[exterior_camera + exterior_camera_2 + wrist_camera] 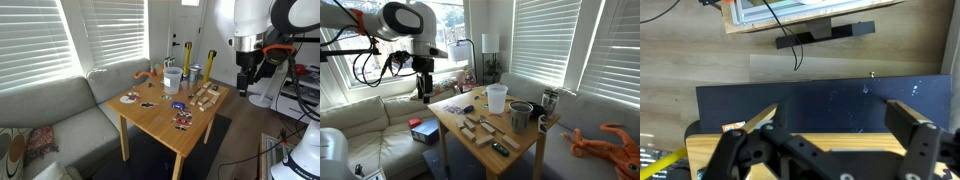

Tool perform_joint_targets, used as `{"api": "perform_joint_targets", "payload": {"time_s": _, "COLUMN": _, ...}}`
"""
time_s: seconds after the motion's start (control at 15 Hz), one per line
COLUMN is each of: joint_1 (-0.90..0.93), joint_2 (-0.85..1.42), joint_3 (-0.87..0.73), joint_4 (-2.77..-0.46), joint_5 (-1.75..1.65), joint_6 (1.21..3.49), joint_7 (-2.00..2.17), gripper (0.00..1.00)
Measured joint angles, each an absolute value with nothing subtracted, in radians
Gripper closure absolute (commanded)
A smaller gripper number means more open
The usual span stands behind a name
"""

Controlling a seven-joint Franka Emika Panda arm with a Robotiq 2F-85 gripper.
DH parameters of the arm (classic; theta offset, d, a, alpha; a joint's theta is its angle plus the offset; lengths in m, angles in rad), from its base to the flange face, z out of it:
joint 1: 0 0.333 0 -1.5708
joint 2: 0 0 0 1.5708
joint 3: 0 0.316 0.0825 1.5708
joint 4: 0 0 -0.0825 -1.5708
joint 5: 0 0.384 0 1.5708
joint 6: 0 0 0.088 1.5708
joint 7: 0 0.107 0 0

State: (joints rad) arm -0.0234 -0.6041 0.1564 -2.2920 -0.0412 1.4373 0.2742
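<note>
My gripper (pixel 247 78) hangs open and empty in the air beside the wooden table (pixel 160 115), past its edge; it also shows in an exterior view (pixel 424 92). In the wrist view the two fingers (pixel 835 125) are spread wide with nothing between them, above the table's edge (pixel 840 142) and a dark rug (pixel 820 105). Nearest on the table are wooden blocks (pixel 207 96), which also show in an exterior view (pixel 480 126).
On the table stand a clear plastic cup (pixel 497 98), a metal pot (pixel 521 115), a mug (pixel 550 101) and small items. A grey sofa (pixel 50 110) is beside it, with an orange octopus toy (pixel 610 142). A red box (pixel 424 131) lies on the sofa.
</note>
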Motion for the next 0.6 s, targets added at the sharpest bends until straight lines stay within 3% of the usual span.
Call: {"api": "perform_joint_targets", "payload": {"time_s": 0.6, "joint_1": -0.024, "joint_2": -0.597, "joint_3": 0.151, "joint_4": -2.302, "joint_5": -0.051, "joint_6": 1.461, "joint_7": 0.280, "gripper": 0.00}}
